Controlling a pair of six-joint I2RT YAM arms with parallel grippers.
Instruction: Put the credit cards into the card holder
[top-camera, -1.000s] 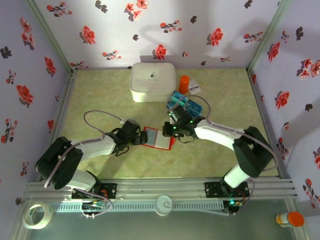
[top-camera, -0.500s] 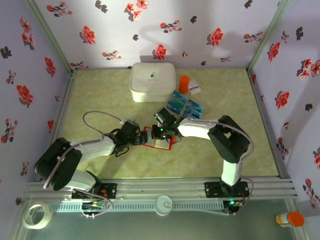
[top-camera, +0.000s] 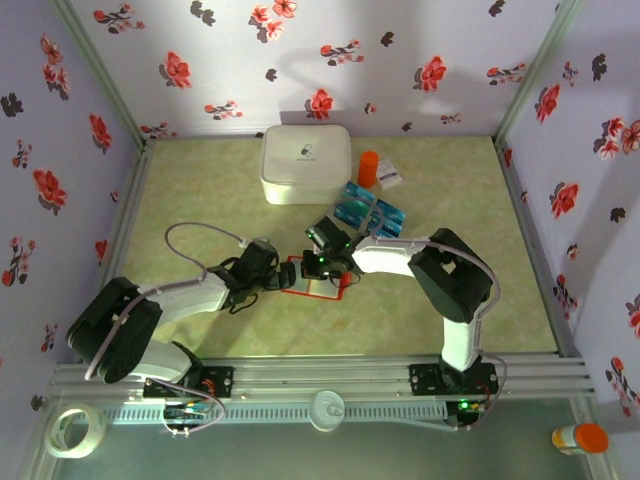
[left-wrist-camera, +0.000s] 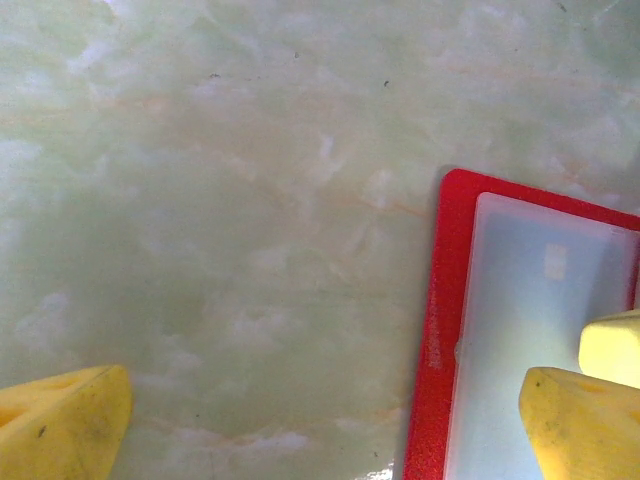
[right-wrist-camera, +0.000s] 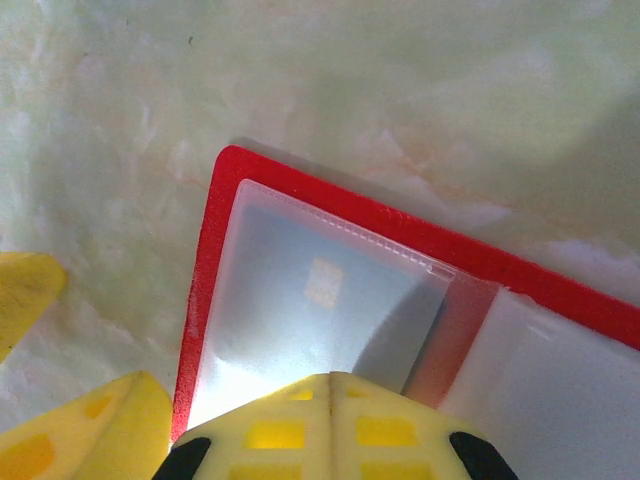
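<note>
Centrally, the open holder (top-camera: 320, 288) lies flat on the bench (top-camera: 200, 200), nearer the near edge than the far one, with its red rim and whitish sleeves facing up. At its left edge the left gripper (top-camera: 272, 276) straddles the rim with jaws spread wide, 1 yellow finger (left-wrist-camera: 585, 425) over the sleeve and the other over bare bench; the right gripper (top-camera: 320, 266), its 2 fingers pressed together with nothing visible between them, hangs over the same sleeve from the far side. Beyond the holder, toward the far edge, the cards (top-camera: 370, 212) rest in rows, just right of the box (top-camera: 305, 163).
</note>
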